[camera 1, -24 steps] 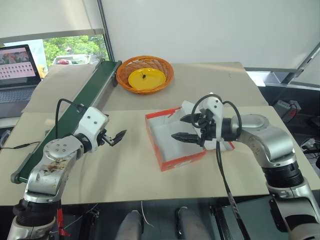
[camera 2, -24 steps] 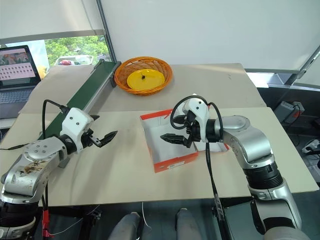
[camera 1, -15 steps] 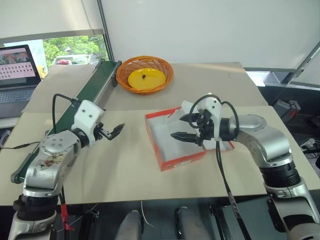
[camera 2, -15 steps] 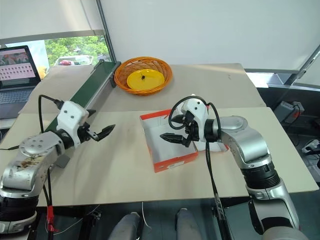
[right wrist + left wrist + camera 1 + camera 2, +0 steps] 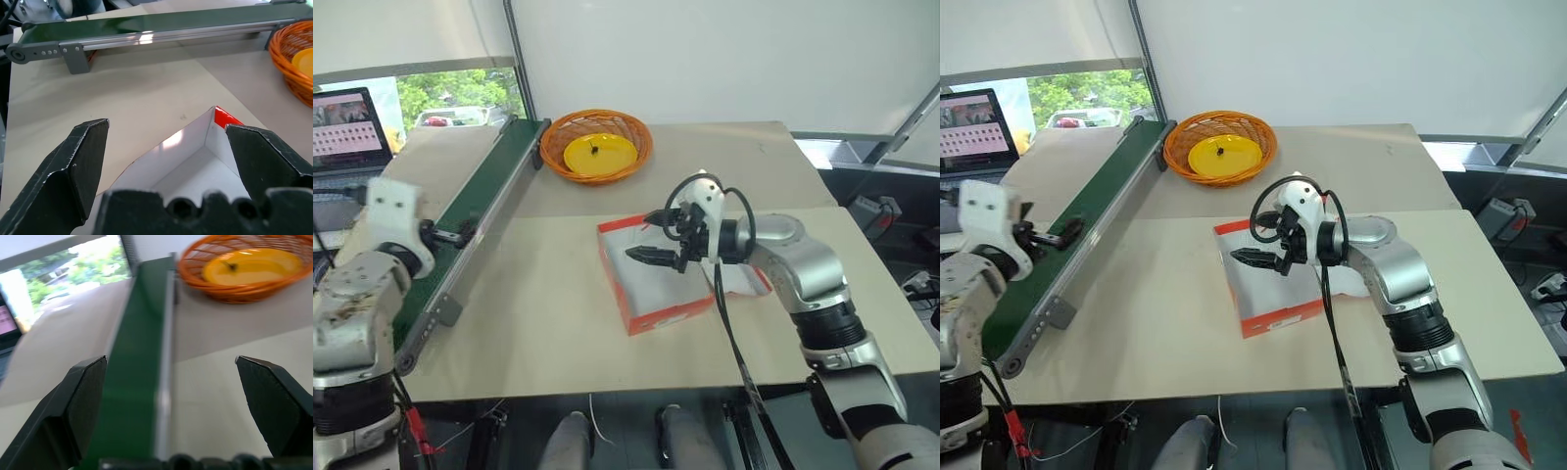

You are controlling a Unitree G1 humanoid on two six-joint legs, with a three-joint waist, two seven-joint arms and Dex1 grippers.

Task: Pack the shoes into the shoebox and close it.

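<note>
Both grippers I keep open and empty: my right gripper hovers over the far left corner of the open shoebox at the table's middle, while my left gripper sits far left over the green conveyor.

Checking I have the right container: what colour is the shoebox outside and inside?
The shoebox is red-orange outside and white inside, best seen in the left eye view.
</note>
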